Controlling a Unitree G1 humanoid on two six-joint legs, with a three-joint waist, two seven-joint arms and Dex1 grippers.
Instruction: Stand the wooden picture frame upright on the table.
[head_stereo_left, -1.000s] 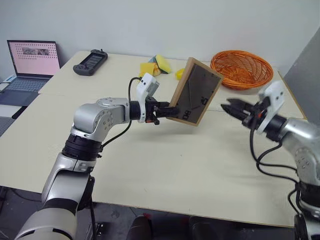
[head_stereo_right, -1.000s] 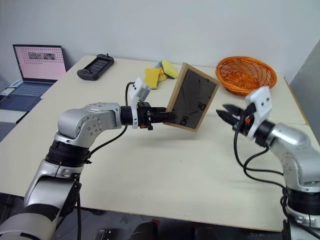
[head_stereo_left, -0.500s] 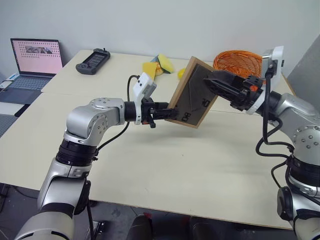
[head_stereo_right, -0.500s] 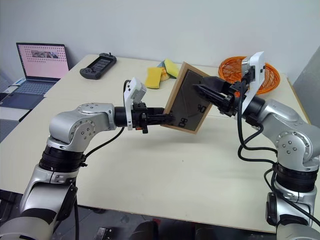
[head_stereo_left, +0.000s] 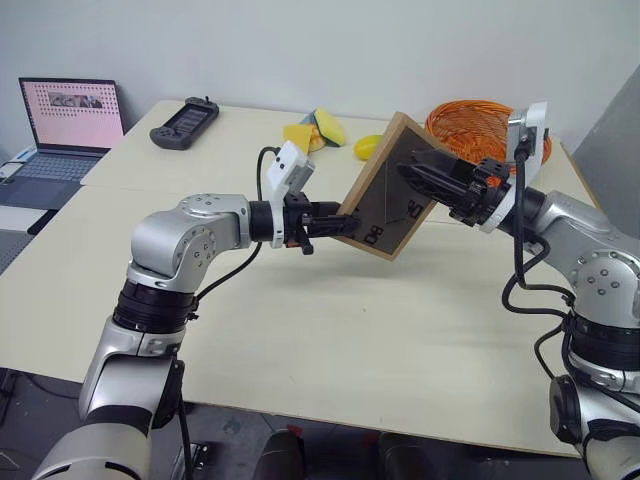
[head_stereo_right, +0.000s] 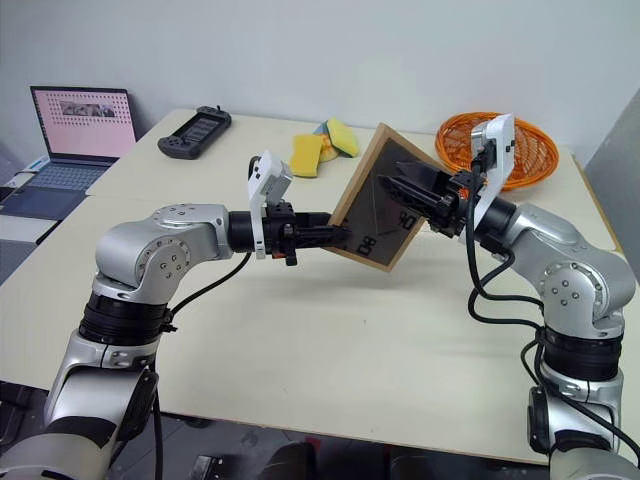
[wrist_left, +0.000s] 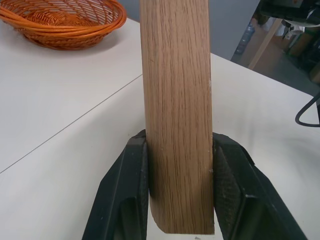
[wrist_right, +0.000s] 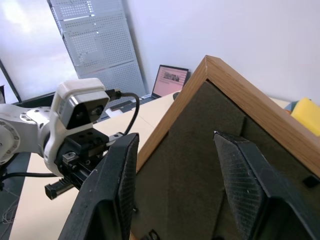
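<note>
**Frame held in the air between both arms**

The small rectangular light-wood picture frame (head_stereo_left: 392, 187) with its dark grey back hangs tilted above the large pale cream tabletop (head_stereo_left: 330, 330), clear of it. The left gripper (wrist_left: 179, 192) clamps the frame's near left edge between its black fingers. The right gripper (wrist_right: 176, 187), fingers spread apart, is at the frame's grey back. An orange woven basket (head_stereo_left: 480, 125) sits far right.
</note>
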